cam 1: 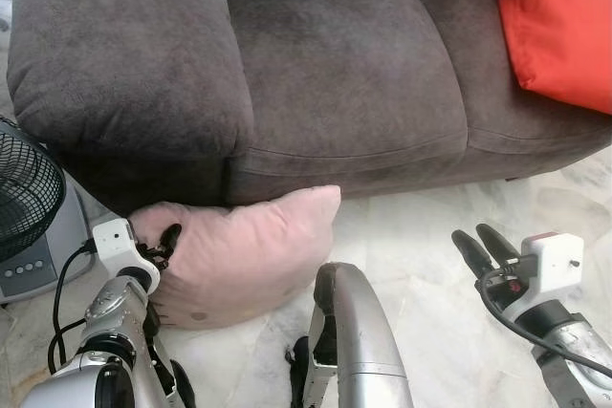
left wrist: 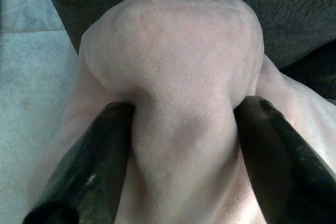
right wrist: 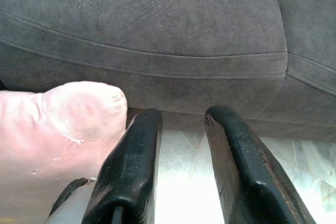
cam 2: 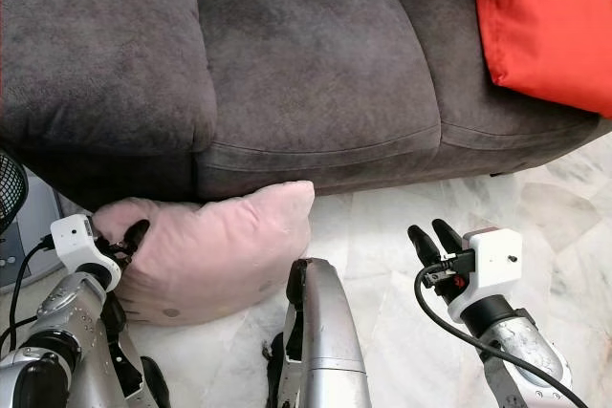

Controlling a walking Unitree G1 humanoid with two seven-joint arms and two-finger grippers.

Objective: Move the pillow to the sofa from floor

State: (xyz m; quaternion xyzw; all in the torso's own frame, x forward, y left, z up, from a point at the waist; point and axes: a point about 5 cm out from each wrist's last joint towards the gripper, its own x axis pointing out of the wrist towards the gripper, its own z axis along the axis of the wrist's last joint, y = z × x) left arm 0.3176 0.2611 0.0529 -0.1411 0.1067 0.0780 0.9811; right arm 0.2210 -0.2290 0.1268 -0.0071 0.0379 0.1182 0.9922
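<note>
A pale pink pillow [cam 1: 244,255] lies on the marble floor against the front of the dark grey sofa [cam 1: 325,64]. My left gripper [cam 1: 164,246] is at the pillow's left corner. In the left wrist view both black fingers [left wrist: 100,166] pinch a fold of the pink pillow [left wrist: 178,103] between them. My right gripper [cam 1: 483,247] hovers over the floor to the pillow's right, empty, with its fingers [right wrist: 131,166] slightly apart and pointed at the sofa base [right wrist: 157,77].
A red cushion [cam 1: 559,26] rests on the sofa's right end. A black fan with a grey base [cam 1: 29,207] stands at the left beside the sofa arm. A silver part of my own body [cam 1: 354,341] rises in the foreground. Marble floor [cam 1: 421,236] lies open at the right.
</note>
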